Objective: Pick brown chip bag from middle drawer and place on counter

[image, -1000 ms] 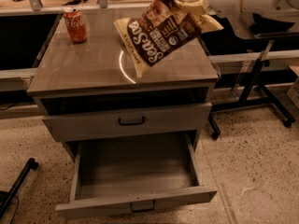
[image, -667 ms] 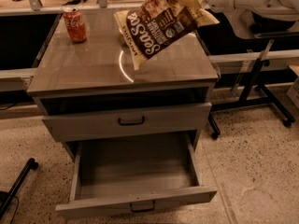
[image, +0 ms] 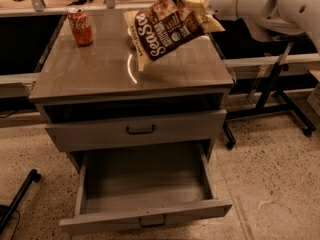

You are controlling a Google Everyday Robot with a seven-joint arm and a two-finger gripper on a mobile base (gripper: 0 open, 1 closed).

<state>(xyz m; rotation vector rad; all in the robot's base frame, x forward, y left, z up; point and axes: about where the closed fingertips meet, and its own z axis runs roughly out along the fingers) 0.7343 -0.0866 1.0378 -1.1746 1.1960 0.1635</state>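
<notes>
Cream gripper point(image: 196, 5) upper right, white arm point(image: 260, 4)

One brown chip bag point(image: 162, 31). One red soda can point(image: 80, 26). One worktop point(image: 100, 69). Two grey drawers, the middle drawer point(image: 145, 184) at the bottom and the upper drawer point(image: 100, 131), each with one dark bar handle. One arm point(image: 250, 1) with one hand point(image: 196, 3), at the upper right over the worktop's far edge, clamped on the bag's top. Perhaps one wheeled stand point(image: 272, 84) at right; too dim to count surely.

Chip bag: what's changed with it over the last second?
The gripper, clamped on the chip bag, carried it slightly left and higher in the picture above the counter, tilting it closer to level. The soda can and the open, empty bottom drawer stayed put.
</notes>
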